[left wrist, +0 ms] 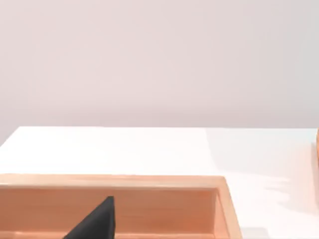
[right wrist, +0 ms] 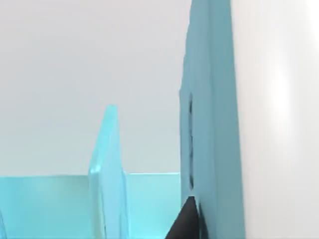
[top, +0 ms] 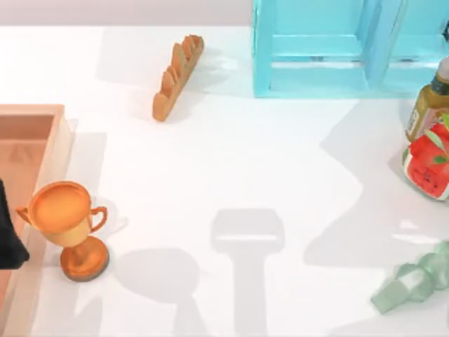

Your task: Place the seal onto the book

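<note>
- Table: bears all items listed below.
- Shelf frame: at the far edge, right of centre.
- Bread loaf: left of the shelf frame, lying at a slant, apart from it.
- Wooden tray: at the table's left edge.
- Left gripper: at the left edge, over the wooden tray.
- Trophy: upright, just right of the tray's near part.
- Bottle: at the right edge, in front of the shelf frame.
- Watermelon jar: directly in front of the bottle, close to it.
- Glass item: near right corner, lying on its side, in front of the jar and apart from it.
</note>
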{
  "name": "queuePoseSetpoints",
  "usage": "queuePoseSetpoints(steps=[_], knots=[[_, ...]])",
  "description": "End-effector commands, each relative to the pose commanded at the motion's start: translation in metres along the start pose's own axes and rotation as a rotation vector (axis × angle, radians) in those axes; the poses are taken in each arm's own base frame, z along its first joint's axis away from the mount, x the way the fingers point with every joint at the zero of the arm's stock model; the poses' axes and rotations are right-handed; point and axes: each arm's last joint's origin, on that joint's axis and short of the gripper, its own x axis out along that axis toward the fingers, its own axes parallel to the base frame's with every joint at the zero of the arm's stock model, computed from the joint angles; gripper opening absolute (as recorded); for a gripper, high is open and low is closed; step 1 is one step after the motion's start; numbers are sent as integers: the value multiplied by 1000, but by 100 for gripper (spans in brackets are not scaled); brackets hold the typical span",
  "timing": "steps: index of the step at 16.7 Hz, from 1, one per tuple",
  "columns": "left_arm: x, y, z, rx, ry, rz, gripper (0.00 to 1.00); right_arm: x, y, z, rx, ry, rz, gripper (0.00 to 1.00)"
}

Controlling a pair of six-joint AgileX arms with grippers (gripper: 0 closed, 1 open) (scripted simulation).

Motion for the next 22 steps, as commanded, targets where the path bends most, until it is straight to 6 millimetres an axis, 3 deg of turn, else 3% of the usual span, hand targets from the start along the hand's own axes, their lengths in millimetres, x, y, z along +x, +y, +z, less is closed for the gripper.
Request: queuePoseSetpoints(steps=[8,10,12,15,18,20,22], knots=[[0,0,0,0,0,0,100,6,7,2,-37,-12,1,0],[0,0,0,0,0,0,100,21,22,9,-124,-43,-4,0],[0,0,0,0,0,0,100,41,49,15,-241,-80,-12,0],[0,0,0,0,0,0,100,73,120,20,-431,-128,-10,0],[0,0,0,0,0,0,100,85,224,13,-611,-136,20,0],[0,0,0,0,0,0,100,71,303,0,-736,-115,70,0],[0,0,0,0,0,0,100,38,378,-20,-875,-86,145,0]])
